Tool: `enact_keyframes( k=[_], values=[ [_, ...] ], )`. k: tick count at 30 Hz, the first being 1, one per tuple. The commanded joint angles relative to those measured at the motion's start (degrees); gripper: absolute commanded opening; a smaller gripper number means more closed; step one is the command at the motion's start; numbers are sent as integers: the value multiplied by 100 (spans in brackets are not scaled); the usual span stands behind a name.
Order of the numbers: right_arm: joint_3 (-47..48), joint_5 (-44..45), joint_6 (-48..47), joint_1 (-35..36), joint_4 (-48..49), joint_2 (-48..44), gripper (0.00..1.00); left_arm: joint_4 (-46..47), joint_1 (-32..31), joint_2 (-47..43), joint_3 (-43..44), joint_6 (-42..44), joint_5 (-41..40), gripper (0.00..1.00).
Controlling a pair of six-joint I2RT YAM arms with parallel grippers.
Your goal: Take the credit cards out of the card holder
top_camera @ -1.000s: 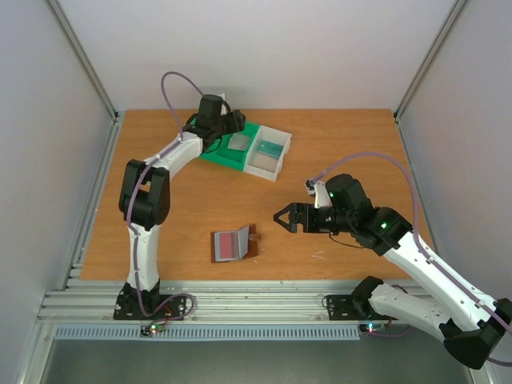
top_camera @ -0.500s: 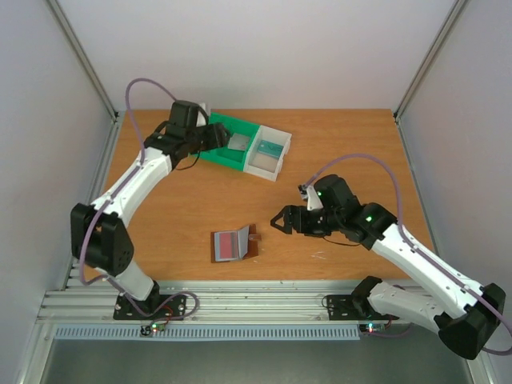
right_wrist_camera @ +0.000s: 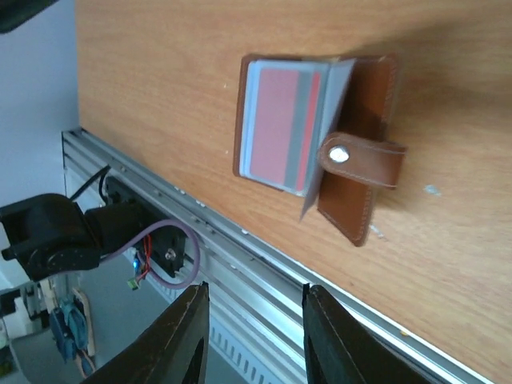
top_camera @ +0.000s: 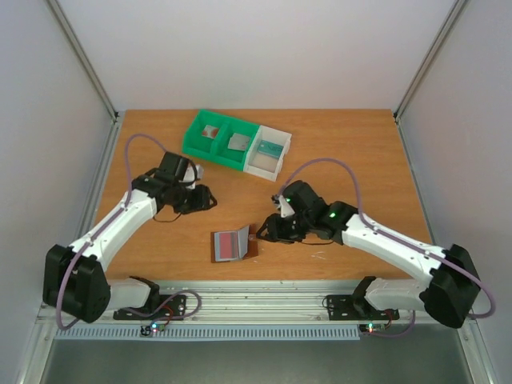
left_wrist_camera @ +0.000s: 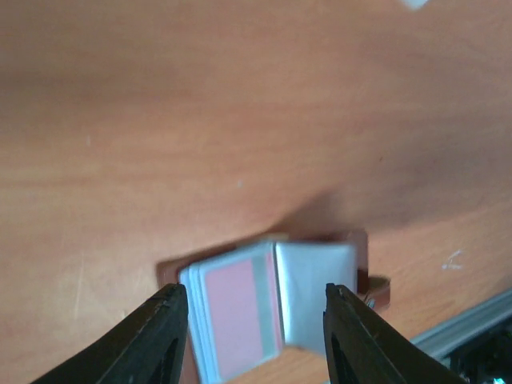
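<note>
The open wallet lay at the bench's 6 o'clock, red card showing. Right claw at its 3 o'clock, left claw at 11, both spread and empty. Unpinned, the wallet might slide along with a tugged card.

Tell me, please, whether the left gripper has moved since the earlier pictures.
Yes. The left gripper has drawn back from over the green bin toward the near edge, closer to the wallet.

left claw spread, empty, right claw well above the table (also spread)
</note>
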Motion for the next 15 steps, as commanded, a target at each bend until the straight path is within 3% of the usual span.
enact_keyframes(
  k=[1,8,15],
  values=[
    [243,66,262,462,728,506,32,74,-22,-466,-725,-306,281,47],
    [680,286,372,869,1203,1474,29,853,-22,-575,-1695,-638,576,47],
    [930,463,422,901,1401,2243,27,1505,-36,-350,-2109,-732,843,43]
  ],
)
